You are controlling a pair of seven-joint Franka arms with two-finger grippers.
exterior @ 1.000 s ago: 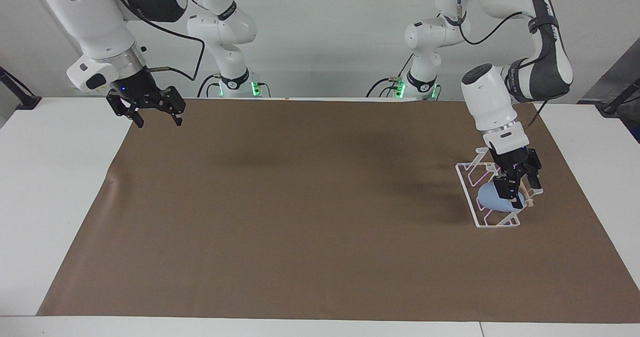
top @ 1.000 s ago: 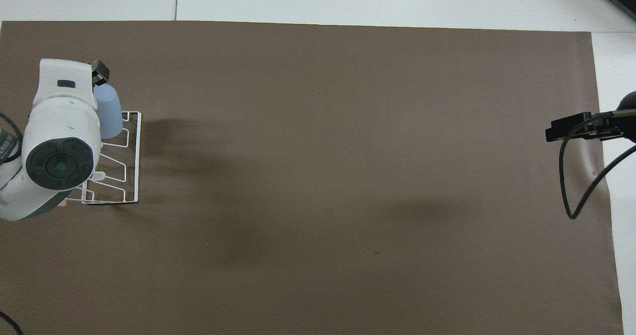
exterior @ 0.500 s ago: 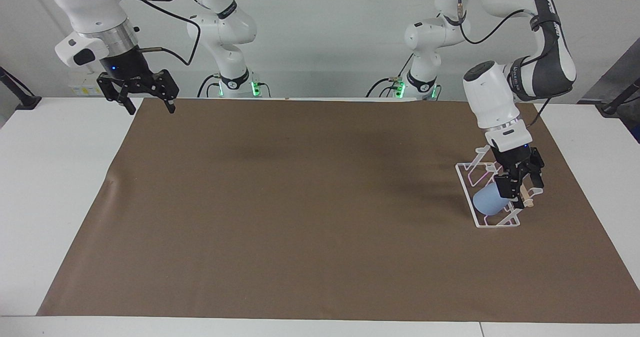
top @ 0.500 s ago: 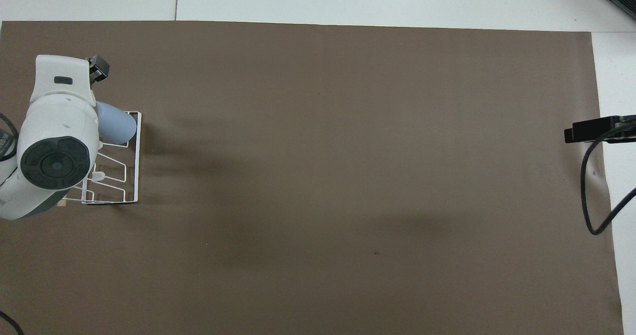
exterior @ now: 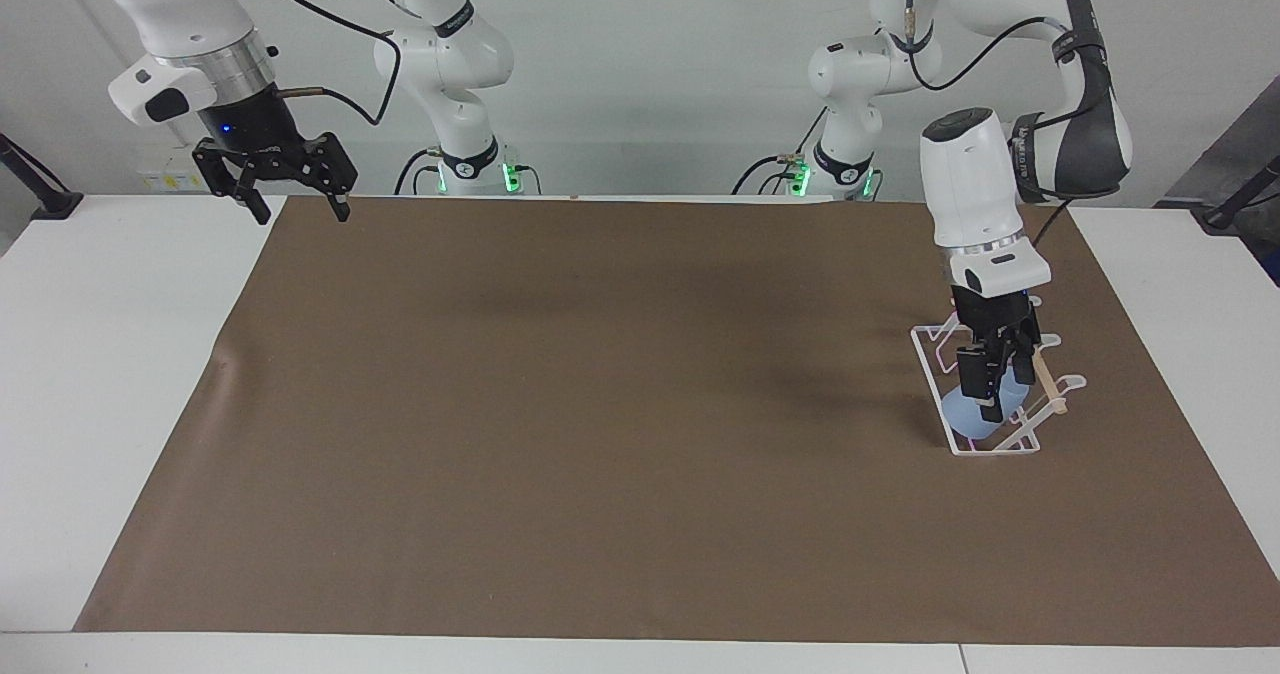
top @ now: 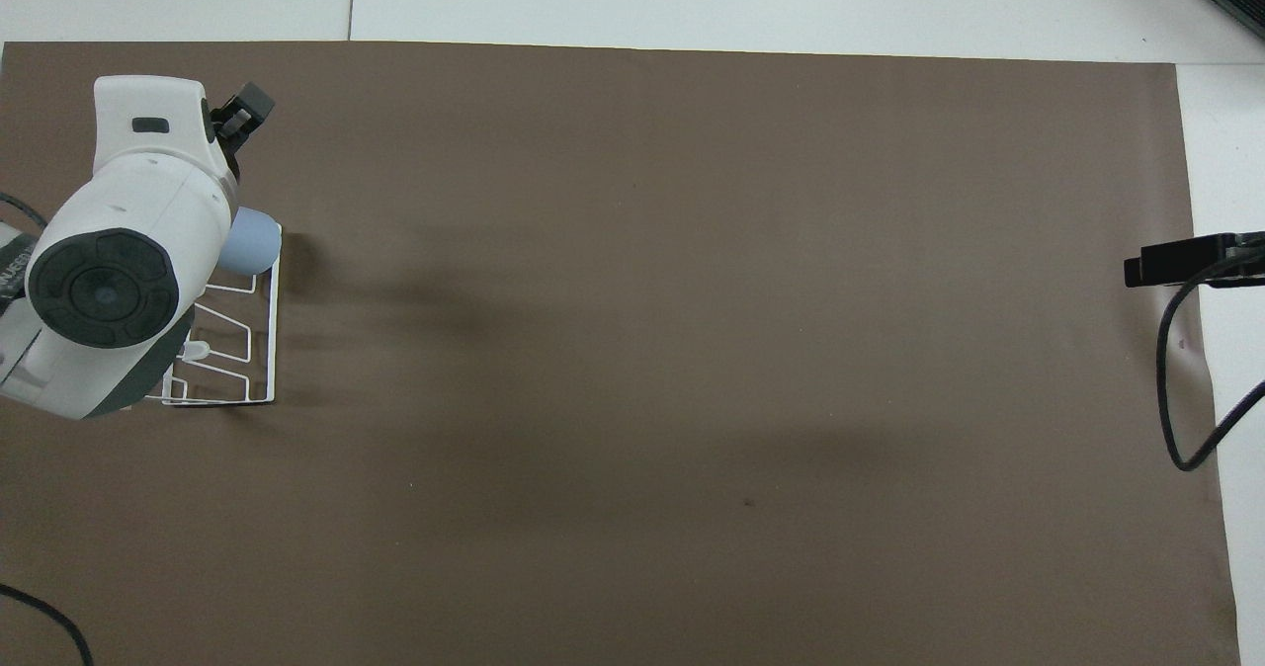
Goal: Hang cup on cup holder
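1 cup (exterior: pixel 962 412) sits on the cup holder (exterior: pixel 940 382) at its end farther from the robots, so we judge hanging nearly done: our left gripper (exterior: pixel 990 386) straddles it with fingers spread, while our right gripper (exterior: pixel 297 202) waits wide open, empty.

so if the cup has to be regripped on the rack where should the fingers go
Probably across the cup's tapered side wall, coming down from above. It is plain and handleless, so the wall is the only hold, and it sits at the cup holder's end farthest from the robots, partly screened by wire prongs lower down. The left gripper is open over it already; the right gripper waits apart.
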